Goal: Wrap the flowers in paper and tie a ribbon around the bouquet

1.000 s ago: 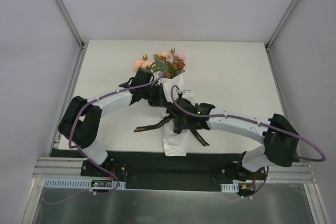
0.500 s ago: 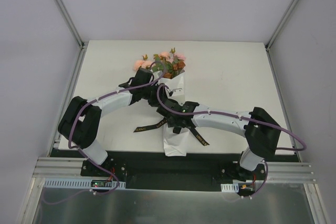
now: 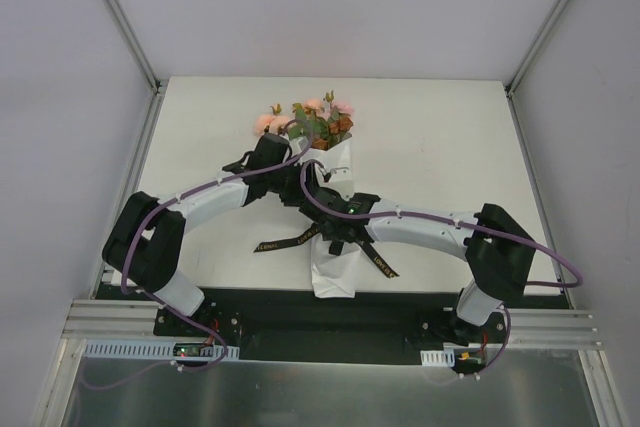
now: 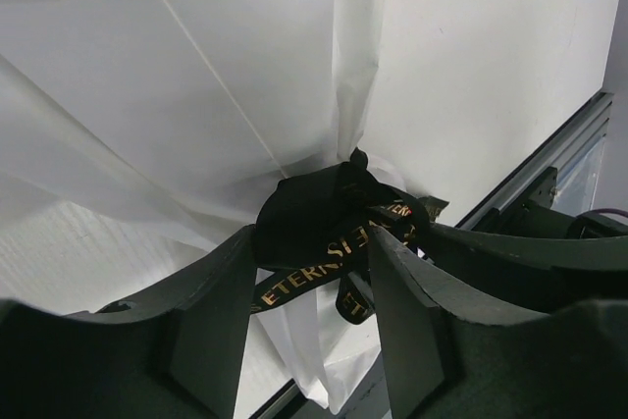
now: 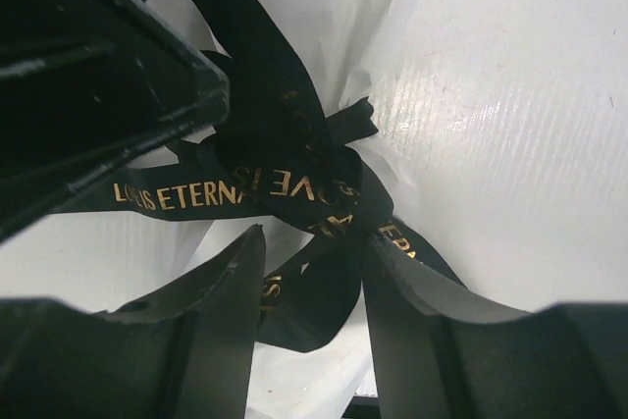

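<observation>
Six o'clock of the flowers (image 3: 315, 119), my left gripper (image 4: 312, 247) and right gripper (image 5: 312, 242) gape round the ribbon (image 5: 275, 95) knot; a snagged loop could undo it.

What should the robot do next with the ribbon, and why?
Probably close the right fingers on the ribbon strand lying between them, ready to pull. The knot on the paper looks loose and bunchy, and the left fingers stand open beside it.
</observation>
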Tool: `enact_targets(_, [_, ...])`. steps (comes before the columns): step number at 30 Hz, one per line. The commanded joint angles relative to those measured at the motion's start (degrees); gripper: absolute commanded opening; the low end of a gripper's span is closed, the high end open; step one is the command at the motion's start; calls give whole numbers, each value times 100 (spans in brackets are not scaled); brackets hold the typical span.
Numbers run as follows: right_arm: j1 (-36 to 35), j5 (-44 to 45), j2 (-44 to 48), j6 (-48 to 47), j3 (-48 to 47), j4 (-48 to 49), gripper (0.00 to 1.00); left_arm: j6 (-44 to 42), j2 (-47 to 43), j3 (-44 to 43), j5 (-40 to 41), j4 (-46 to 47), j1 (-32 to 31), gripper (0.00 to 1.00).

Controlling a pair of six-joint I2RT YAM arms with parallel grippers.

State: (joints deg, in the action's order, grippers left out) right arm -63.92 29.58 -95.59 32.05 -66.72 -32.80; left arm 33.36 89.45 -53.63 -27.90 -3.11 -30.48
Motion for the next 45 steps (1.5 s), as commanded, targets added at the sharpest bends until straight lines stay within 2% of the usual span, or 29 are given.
enact_targets(1, [29,91,-12,-15,-8,107,42,3,46,-60,214,21,-169,48])
enact_targets(5, [38,74,-91,-164,-17,186,30,82,37,-104,574,-31,-274,45])
enact_targets(6, [64,74,-91,-173,-17,203,24,100,46,-122,714,-40,-309,40])
enact_targets(8, [55,65,-65,-191,27,239,19,126,38,-139,821,-49,-318,33])
enact_targets(9, [64,83,-47,-208,45,247,14,144,37,-157,865,-49,-327,25])
enact_targets(11, [64,126,-21,-243,106,265,9,144,20,-174,962,-40,-327,20])
enact_targets(12, [90,127,5,-287,124,265,3,144,2,-175,988,-49,-336,18])
enact_targets(16, [169,-93,242,-594,361,572,1,170,-120,-192,1243,-40,-336,1])
enact_targets(17, [169,-241,312,-725,387,642,1,179,-147,-201,1339,-49,-336,0])
enact_targets(25, [512,-1883,1024,-1833,764,853,1,232,-138,-315,1340,-357,-336,0])
enact_targets(34, [1197,-3545,1324,-2238,1099,1012,1,171,-191,-271,1252,-444,-336,0])
enact_targets(40, [1672,-4486,1464,-2423,1380,986,1,74,-331,-69,1497,-532,-266,0])
enact_targets(45, [2111,-4882,1500,-2616,1583,836,1,39,-446,203,1533,-559,-125,0])
